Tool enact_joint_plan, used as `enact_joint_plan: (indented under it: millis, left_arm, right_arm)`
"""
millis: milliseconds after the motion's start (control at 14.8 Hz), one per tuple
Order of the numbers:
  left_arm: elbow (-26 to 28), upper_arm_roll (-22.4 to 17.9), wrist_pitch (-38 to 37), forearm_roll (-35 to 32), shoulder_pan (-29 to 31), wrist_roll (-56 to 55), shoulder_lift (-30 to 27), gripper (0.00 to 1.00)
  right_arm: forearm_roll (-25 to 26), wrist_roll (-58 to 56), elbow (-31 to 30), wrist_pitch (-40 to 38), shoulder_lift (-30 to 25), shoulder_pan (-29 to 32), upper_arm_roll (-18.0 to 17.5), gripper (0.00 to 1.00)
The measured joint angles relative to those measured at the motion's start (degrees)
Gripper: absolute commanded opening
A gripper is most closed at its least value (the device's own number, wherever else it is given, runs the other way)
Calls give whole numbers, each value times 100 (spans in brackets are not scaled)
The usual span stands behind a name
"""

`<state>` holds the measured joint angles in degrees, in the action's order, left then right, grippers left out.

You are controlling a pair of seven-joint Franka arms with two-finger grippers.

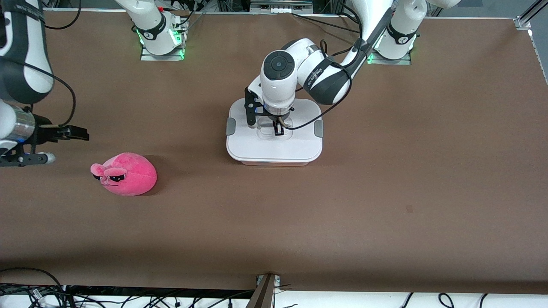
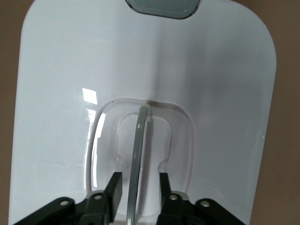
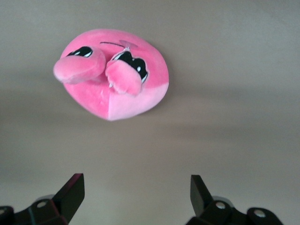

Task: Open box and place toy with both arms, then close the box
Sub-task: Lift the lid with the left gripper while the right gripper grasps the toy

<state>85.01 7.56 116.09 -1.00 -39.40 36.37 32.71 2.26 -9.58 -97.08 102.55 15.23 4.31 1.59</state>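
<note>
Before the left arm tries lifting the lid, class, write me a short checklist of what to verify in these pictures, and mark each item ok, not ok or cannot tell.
1. Left hand down in the lid's recessed handle: ok.
2. Fingers straddling the clear handle bar, one on each side: ok.
3. Fingers pressed firmly on the bar: cannot tell; small gaps show in the left wrist view.
4. Grey side clips released from the box: cannot tell.
5. Lid sits flat on the box: ok.
6. Toy away from the box, toward the right arm's end; right hand, open, waits beside it: ok.
</note>
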Motion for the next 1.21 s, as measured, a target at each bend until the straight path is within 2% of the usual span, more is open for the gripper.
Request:
enact_joint_plan:
  millis: [405,742,1012,1079,1147,1214]
  left_arm:
    - [-180,56,-616,-1,0,135,-163,0]
    - [-215,84,-1185,153,90,675,-586,0]
    - [-229,72,-1874,255,524,938,-1094,0]
    - [-256,67,-2164,306,707,973,-1181,0]
    - [-317,63,-2513,339,930,1014,-1238,0]
    - [-413,56,-2885,356,1192,1037,-1270,0]
  right_arm:
    - [-9,53,-837,1293,135,-32,-46,100]
    - [-133,409,-913,1569,270,-158,-87,100]
    - [-192,444,-950,2143,514,-171,-93,100]
    - [-192,445,-950,2285,594,-172,-106,97]
    - [-193,447,-950,2400,663,-172,-126,75]
    - [-194,455,-950,2491,713,-174,-143,39]
